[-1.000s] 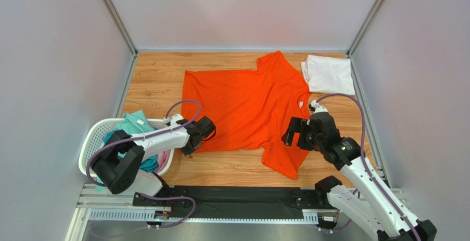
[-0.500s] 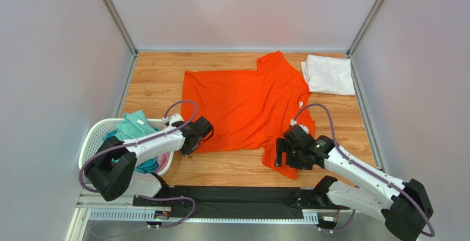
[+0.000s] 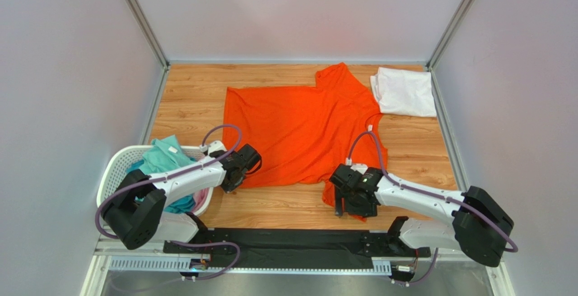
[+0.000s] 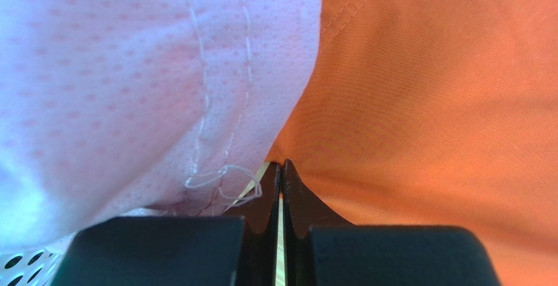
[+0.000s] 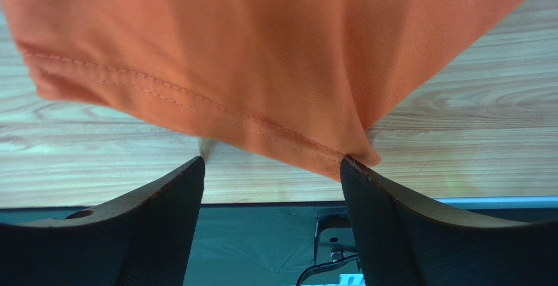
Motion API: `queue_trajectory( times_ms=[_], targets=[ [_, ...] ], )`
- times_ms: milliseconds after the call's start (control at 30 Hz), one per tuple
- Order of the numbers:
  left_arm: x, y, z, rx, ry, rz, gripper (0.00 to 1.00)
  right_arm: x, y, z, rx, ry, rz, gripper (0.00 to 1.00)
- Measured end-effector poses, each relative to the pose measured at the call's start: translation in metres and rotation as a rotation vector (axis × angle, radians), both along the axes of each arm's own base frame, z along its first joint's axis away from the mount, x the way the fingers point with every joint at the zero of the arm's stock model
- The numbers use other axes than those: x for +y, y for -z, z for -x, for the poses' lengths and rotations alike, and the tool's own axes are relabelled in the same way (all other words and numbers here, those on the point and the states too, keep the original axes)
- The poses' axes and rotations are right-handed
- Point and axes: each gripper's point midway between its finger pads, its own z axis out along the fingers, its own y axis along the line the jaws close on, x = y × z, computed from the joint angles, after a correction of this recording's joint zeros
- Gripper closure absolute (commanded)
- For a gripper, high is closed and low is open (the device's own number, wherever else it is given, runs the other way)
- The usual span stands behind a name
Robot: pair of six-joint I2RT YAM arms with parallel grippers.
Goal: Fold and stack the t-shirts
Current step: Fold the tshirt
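Basket: white mesh laundry basket (image 3: 115,172) at the near-left of the wooden counter (image 3: 190,93), w/ a teal t-shirt (image 3: 161,152) heaped in it and pink cloth (image 3: 202,194) at its right side.
L arm: your left gripper (image 3: 229,183) is low at the near-left corner of the orange t-shirt (image 3: 305,127), jaws closed. The wrist view shows the tips right at the orange hem, a sliver of light between them. You can't tell if any cloth is pinched.
Orange shirt: spread flat mid-counter, collar to the right, one sleeve toward the far wall, the other toward the near edge.
R arm: your right gripper (image 5: 272,165) is down at that near sleeve, jaws apart. The stitched sleeve hem lies across the gap, and its corner touches the right-hand finger (image 5: 367,188).
White shirt: white t-shirt (image 3: 406,91) folded in the far-right corner, just beside the orange shirt's far sleeve.
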Motion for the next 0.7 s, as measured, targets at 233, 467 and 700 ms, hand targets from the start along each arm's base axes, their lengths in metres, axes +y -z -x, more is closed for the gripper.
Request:
queue_trajectory(
  times_ms=[233, 467, 700],
  targets=[
    [0.000, 0.000, 0.001, -0.002, 0.001, 0.006, 1.00, 0.000, 0.004, 0.000, 0.006, 0.031, 0.015, 0.59],
    [0.000, -0.001, 0.001, 0.001, 0.014, 0.003, 1.00, -0.005, 0.003, 0.001, -0.013, 0.056, 0.007, 1.00],
    [-0.002, -0.010, -0.001, -0.024, 0.039, 0.022, 1.00, -0.006, -0.011, -0.007, -0.092, 0.067, -0.042, 1.00]
  ],
)
